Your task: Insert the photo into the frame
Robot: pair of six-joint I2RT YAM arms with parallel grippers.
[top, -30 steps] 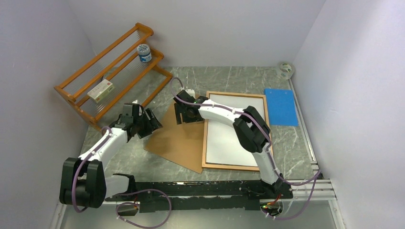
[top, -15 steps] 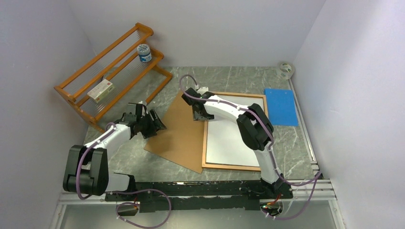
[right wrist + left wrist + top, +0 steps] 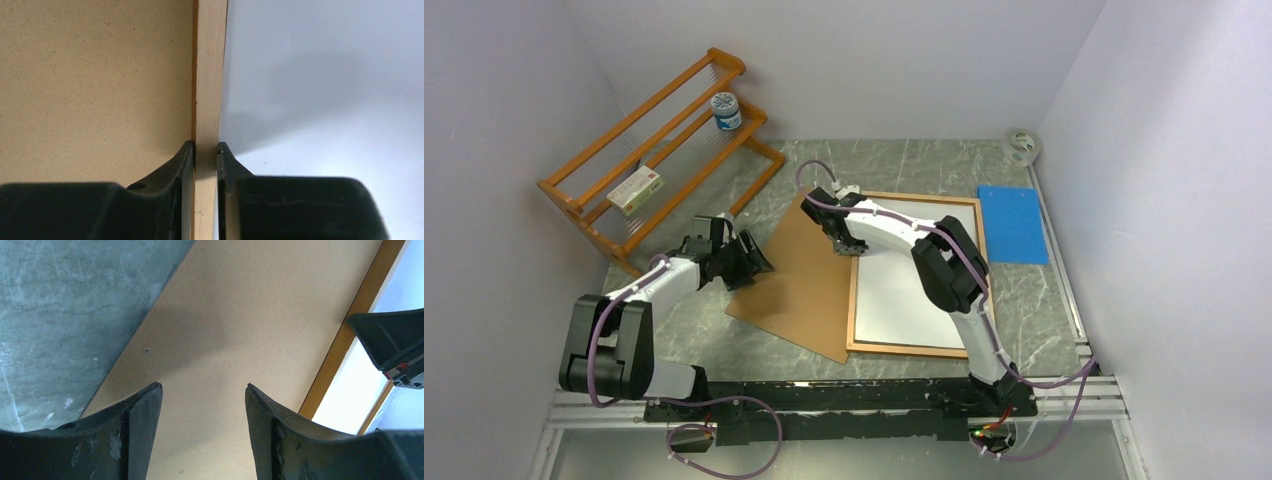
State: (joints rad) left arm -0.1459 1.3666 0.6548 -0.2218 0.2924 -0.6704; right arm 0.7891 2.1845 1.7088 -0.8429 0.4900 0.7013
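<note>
The frame [image 3: 854, 300] lies flat on the right half of the table. Inside it the photo [image 3: 894, 290] shows only its white back. My right gripper [image 3: 849, 245] stands over the upper part of the frame's left rail. In the right wrist view its jaws [image 3: 205, 145] are shut on that pale wooden rail [image 3: 210, 75], one finger on the board side, the other over the photo [image 3: 325, 100]. My left gripper [image 3: 759, 262] hovers open over the left edge of the brown backing board [image 3: 804, 290]. Nothing lies between its fingers [image 3: 204, 386].
The backing board [image 3: 240, 315] lies against the frame's left rail [image 3: 350, 335]. An orange wooden rack [image 3: 654, 160] at the back left holds a jar [image 3: 725, 111] and a small box [image 3: 635, 190]. A blue sheet [image 3: 1012, 222] and a tape roll [image 3: 1022, 146] sit at the back right.
My right gripper moved right, off the backing board and onto the frame's left rail, and its jaws closed on it. My left gripper shifted slightly towards the board's left edge.
</note>
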